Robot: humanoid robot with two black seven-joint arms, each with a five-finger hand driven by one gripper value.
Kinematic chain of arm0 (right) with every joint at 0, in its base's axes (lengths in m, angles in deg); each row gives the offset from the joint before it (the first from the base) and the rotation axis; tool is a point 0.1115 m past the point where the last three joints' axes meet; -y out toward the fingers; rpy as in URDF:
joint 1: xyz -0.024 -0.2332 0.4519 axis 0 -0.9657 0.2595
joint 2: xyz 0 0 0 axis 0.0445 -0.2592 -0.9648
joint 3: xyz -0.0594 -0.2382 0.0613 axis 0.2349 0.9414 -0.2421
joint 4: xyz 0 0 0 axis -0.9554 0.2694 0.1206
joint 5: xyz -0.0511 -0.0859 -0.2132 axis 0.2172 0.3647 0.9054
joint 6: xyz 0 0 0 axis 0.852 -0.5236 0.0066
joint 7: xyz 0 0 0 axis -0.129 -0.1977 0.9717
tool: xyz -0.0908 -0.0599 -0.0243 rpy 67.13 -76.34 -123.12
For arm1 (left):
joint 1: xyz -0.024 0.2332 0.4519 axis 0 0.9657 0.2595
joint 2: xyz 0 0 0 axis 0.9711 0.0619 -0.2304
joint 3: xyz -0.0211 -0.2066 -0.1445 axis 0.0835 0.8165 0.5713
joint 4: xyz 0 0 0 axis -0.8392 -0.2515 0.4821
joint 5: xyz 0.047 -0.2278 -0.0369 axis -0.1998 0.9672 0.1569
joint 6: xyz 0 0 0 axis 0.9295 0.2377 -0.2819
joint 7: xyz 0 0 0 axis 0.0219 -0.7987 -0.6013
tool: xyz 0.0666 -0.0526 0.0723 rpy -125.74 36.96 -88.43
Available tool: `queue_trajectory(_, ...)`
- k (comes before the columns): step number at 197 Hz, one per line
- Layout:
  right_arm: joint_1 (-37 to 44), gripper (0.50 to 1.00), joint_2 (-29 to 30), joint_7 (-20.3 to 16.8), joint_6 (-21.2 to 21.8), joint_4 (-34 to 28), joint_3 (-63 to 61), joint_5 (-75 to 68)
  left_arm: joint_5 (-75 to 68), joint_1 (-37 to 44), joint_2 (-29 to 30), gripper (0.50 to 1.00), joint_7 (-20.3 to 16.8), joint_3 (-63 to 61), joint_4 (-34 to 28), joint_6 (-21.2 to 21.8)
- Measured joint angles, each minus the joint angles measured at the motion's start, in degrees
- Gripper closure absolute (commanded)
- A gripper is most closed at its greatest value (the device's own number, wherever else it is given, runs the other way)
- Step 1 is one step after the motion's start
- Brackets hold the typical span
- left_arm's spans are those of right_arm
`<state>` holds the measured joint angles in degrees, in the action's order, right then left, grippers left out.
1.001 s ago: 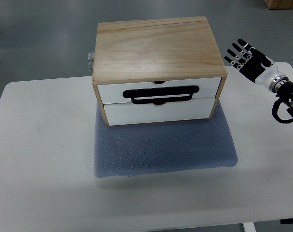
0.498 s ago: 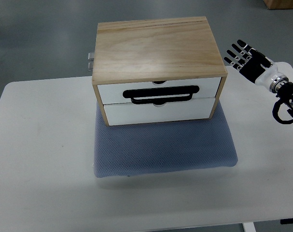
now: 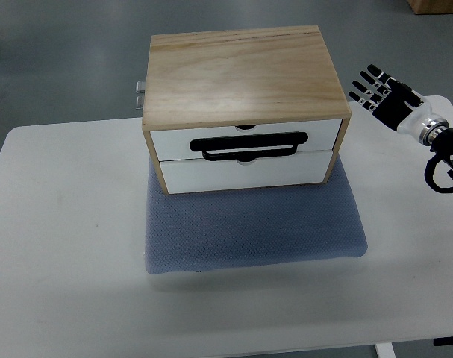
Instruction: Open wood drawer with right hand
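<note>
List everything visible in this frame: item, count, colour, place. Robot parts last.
wooden drawer box: 1, light wood, on the mat, table centre rear
drawers: 2, white fronts, stacked, both closed
handle: 1, black, on the drawer fronts
mat: 1, grey-blue, under the box
table: 1, white
metal fitting: 1, silver, box's rear left side
floor: grey, beyond the table
right hand: 1, black and silver, fingers spread, right of the box, apart from it

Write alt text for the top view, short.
A wooden two-drawer box sits closed on a blue-grey mat on a white table, black handle facing the camera. The robot's right hand, fingers open, hovers to the box's right, touching nothing.
</note>
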<state>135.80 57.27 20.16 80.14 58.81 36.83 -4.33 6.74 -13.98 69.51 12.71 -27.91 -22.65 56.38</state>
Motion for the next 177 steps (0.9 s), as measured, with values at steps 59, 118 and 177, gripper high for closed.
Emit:
queue_trajectory(59, -1.18, 0.546, -0.43, 0.0, 0.79, -0.01, 0.07, 1.14, 0.0, 0.0, 0.0, 0.5, 0.0, 0.01, 0.0, 0.0)
queue_trajectory(118, -2.54, 0.546, -1.74, 0.59, 0.16, -0.61, 0.13, 4.77, 0.0, -0.01, 0.0, 0.5, 0.0, 0.03, 0.0, 0.0)
queue_trajectory(177, -3.13, 0.548, -10.69, 8.97, -1.03, -9.5, 2.23, 15.37, 0.0, -0.01, 0.0, 0.5, 0.0, 0.05, 0.0, 0.0)
